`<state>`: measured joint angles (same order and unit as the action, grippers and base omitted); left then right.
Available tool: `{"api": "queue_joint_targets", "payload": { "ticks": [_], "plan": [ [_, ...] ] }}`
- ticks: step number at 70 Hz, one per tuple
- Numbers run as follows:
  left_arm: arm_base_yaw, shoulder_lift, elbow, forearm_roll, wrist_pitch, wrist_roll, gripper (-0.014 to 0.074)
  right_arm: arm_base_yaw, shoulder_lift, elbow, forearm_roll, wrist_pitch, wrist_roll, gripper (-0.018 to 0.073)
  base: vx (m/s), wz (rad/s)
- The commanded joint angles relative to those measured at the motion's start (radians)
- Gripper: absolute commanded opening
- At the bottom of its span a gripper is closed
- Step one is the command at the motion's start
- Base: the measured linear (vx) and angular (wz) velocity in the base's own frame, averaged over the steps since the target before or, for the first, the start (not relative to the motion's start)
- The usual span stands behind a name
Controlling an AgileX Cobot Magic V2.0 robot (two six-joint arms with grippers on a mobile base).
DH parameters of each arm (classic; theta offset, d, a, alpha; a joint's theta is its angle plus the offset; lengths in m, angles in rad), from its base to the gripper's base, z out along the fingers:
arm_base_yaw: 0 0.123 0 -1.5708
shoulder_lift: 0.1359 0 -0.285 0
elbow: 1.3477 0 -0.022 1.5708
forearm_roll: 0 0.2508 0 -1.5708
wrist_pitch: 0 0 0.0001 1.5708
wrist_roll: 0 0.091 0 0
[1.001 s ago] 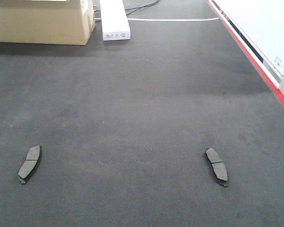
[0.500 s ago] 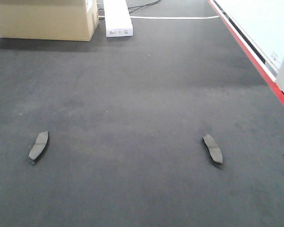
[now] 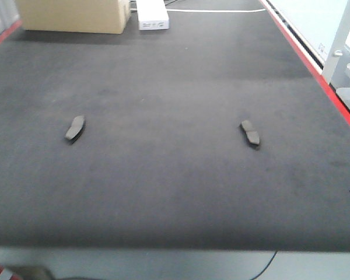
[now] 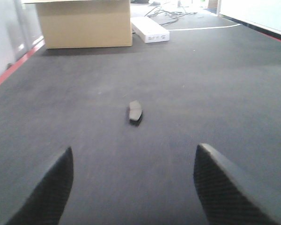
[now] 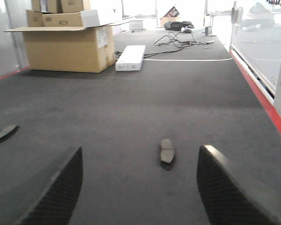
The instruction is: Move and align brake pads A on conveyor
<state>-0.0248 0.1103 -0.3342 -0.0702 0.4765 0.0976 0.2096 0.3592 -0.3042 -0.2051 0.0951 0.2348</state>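
Left gripper [image 4: 133, 187] is hanging wide open and empty, framing one brake pad [image 4: 135, 111] centred ahead of it — held still as the robot backs away. Right gripper [image 5: 140, 187], equally wide, is facing the other brake pad [image 5: 167, 152], slightly right of centre. Both are lying flat on the conveyor [image 3: 163, 87], well apart, mid-frame left and right.

The conveyor [image 3: 175, 192] looks like matt, rough, carpet-like cloth. The brake pads A [image 3: 75, 128] have dull, fairly smooth grey faces. The box [image 3: 76, 14] is plain, matt brown cardboard.
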Motion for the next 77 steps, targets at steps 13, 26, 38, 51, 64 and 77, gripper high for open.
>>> {"api": "queue_joint_targets", "payload": {
  "ticks": [13, 26, 38, 51, 64, 77],
  "plan": [
    [-0.007, 0.017, -0.028, -0.003, -0.069, -0.004, 0.0523, 0.001, 0.006, -0.027, -0.005, -0.077, 0.0, 0.0487, -0.37, 0.18],
    [-0.007, 0.017, -0.028, -0.003, -0.069, -0.004, 0.0523, 0.001, 0.006, -0.027, -0.005, -0.077, 0.0, 0.0487, -0.37, 0.12],
    [-0.007, 0.017, -0.028, -0.003, -0.069, -0.004, 0.0523, 0.001, 0.006, -0.027, -0.005, -0.077, 0.0, 0.0487, -0.37, -0.01],
    [-0.007, 0.017, -0.028, -0.003, -0.069, -0.004, 0.0523, 0.001, 0.006, -0.027, -0.005, -0.077, 0.0, 0.0487, -0.33, -0.16],
    [-0.007, 0.017, -0.028, -0.003, -0.07, -0.004, 0.0523, 0.001, 0.006, -0.027, -0.005, -0.078, 0.0, 0.0487, -0.29, -0.21],
    [-0.007, 0.017, -0.028, -0.003, -0.069, -0.004, 0.0523, 0.001, 0.006, -0.027, -0.005, -0.078, 0.0, 0.0487, -0.22, -0.06]
  ]
}}
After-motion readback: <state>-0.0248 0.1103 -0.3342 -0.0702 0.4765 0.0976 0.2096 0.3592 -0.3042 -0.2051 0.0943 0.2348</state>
